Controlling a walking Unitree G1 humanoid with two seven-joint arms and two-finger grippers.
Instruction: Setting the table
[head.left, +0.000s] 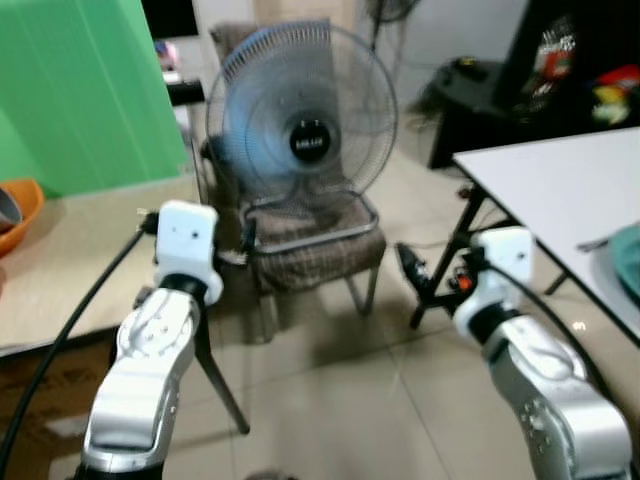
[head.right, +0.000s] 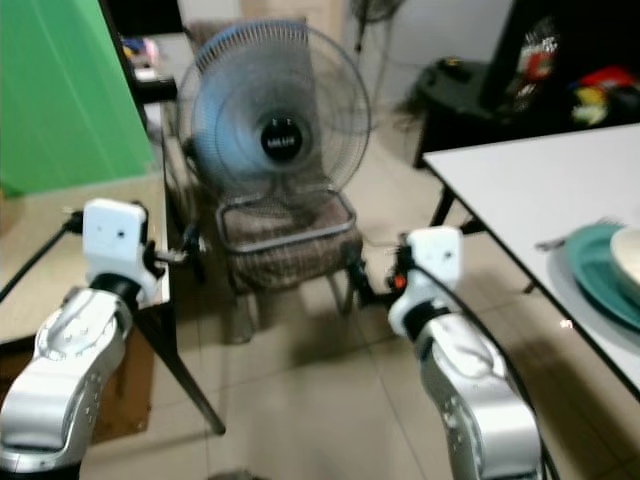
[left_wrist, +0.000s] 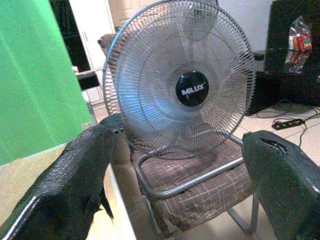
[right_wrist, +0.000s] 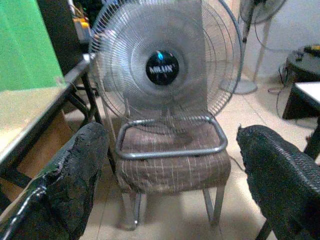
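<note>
Right now both arms are reaching forward with nothing in them: the left tool (left_wrist: 175, 170) is gaping wide, and the right tool (right_wrist: 170, 165) is gaping wide too. Both are pointing at a fan (head.left: 302, 115) sitting on a chair (head.left: 318, 245), not at the tableware. A teal plate (head.right: 600, 265) with a pale bowl (head.right: 630, 255) is lying on the white table (head.right: 520, 185) to the robot's right, well apart from either tool. The risk, as I judge it, is bumping the fan or chair while turning, or sweeping the right arm into the table edge and jolting the plate.
</note>
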